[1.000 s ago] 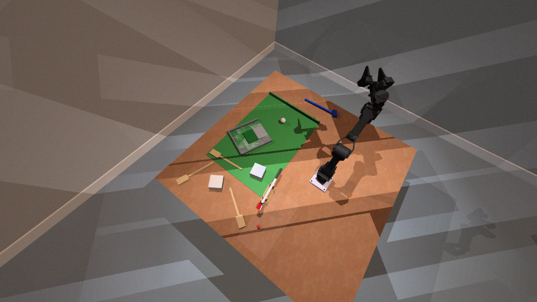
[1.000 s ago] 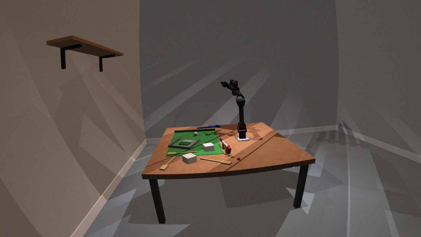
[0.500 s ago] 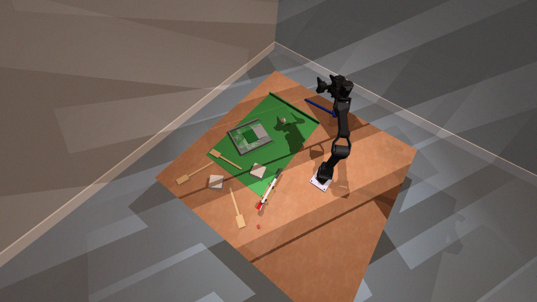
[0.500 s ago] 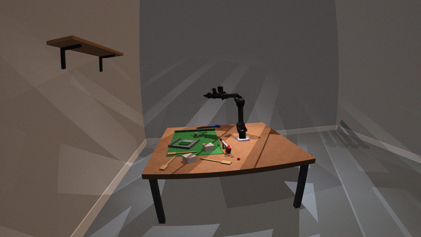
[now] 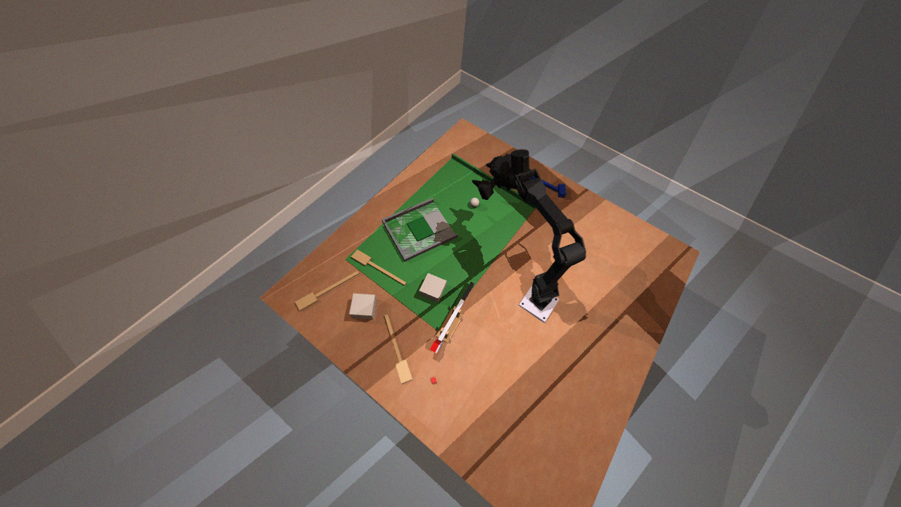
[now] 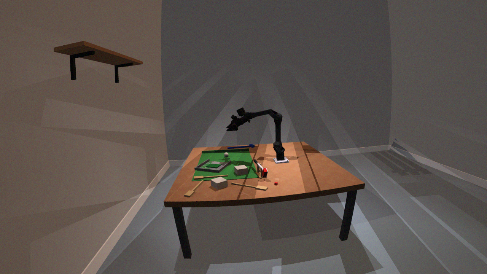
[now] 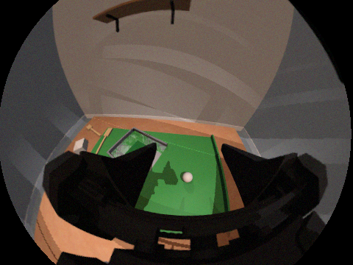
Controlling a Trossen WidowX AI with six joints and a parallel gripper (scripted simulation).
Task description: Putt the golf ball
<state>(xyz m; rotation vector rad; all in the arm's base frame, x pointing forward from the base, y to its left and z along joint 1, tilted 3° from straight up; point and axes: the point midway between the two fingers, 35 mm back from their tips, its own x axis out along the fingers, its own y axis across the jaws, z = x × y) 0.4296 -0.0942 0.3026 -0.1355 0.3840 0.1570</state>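
Observation:
The red putter [image 5: 450, 320] [image 6: 262, 169] lies on the table by the green mat's near right corner, red head toward the front. The white golf ball [image 5: 474, 201] [image 6: 226, 154] [image 7: 187, 177] rests on the green mat [image 5: 390, 255] [image 6: 250, 172] [image 7: 191, 199] near its far end. The raised green [image 5: 419, 228] [image 6: 213, 165] [image 7: 129, 141], a grey-framed platform with a ramp, sits on the mat's left part. My gripper [image 5: 486, 178] [image 6: 231, 128] [image 7: 190, 146] is open and empty, high above the mat's far end, pointing left and slanting down.
A blue putter [image 5: 554, 187] [image 6: 240, 146] lies behind the mat. Two pale blocks [image 5: 432, 286] [image 5: 362, 305] and three wooden putters [image 5: 378, 266] [image 5: 324, 291] [image 5: 396, 350] lie near the front left. A small red cube [image 5: 433, 380] [image 6: 276, 183] is near the front. A low green rail edges the mat's far side.

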